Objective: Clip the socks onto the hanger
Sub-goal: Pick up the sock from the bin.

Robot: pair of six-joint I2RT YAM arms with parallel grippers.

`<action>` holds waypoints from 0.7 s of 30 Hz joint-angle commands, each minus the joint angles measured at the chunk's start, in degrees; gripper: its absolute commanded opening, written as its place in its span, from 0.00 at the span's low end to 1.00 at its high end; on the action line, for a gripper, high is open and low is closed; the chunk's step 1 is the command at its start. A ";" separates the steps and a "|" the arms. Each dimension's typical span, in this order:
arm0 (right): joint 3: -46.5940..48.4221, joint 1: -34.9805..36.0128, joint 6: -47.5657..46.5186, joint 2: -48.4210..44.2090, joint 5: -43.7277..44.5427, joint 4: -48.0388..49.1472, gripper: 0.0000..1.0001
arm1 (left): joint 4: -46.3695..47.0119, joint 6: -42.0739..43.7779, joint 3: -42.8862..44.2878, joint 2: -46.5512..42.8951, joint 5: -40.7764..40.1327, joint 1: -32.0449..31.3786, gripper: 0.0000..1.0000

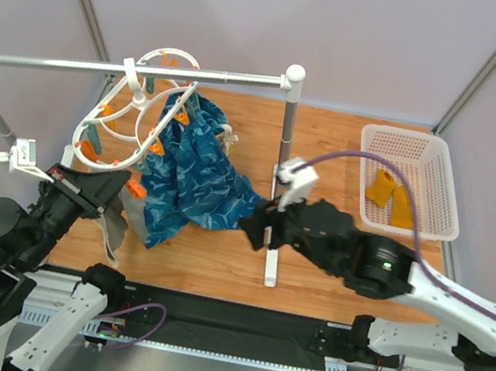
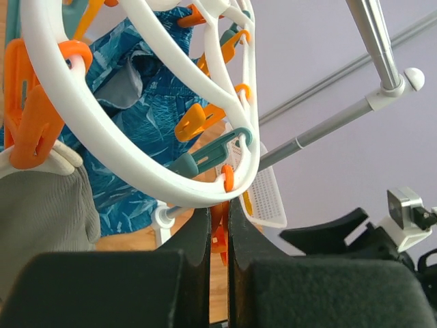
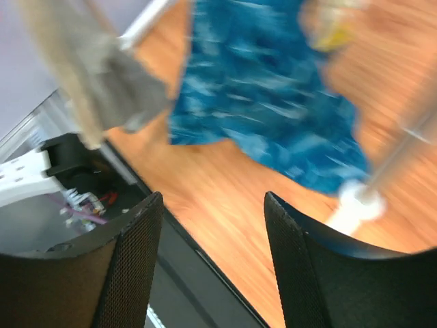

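Left end effector (image 2: 218, 217) closed on a clip of the hanger (image 1: 138, 105) — socks (image 1: 389, 195) lying in the basket (image 1: 404, 133).

Top view: the hanger is hung on the grey rail (image 1: 59, 63) beside the blue cloth (image 1: 197, 177); both mustard socks are seen in the white basket at the far right of the wooden surface (image 1: 207, 260), well apart from the hanger. Left wrist view: the fingers (image 2: 194, 260) are set to a narrow gap, with an orange clip (image 2: 220, 236) pinched between them under the white ring. Right wrist view — blurred: the right end effector (image 3: 213, 273) is seen wide open, nothing between its fingers, above the surface near the blue cloth.
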 commanded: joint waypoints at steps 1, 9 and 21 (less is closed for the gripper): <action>-4.71 -4.66 13.26 -9.40 16.28 -14.97 0.60 | -2.37 3.07 0.67 -1.00 -0.01 0.14 0.00; -15.18 -46.87 12.08 -14.96 10.69 -17.03 0.52 | -2.36 3.60 -2.15 -4.08 0.52 0.14 0.00; -4.39 -80.27 9.43 23.78 -17.63 8.12 0.63 | -3.07 3.42 -1.97 -4.35 1.66 0.14 0.00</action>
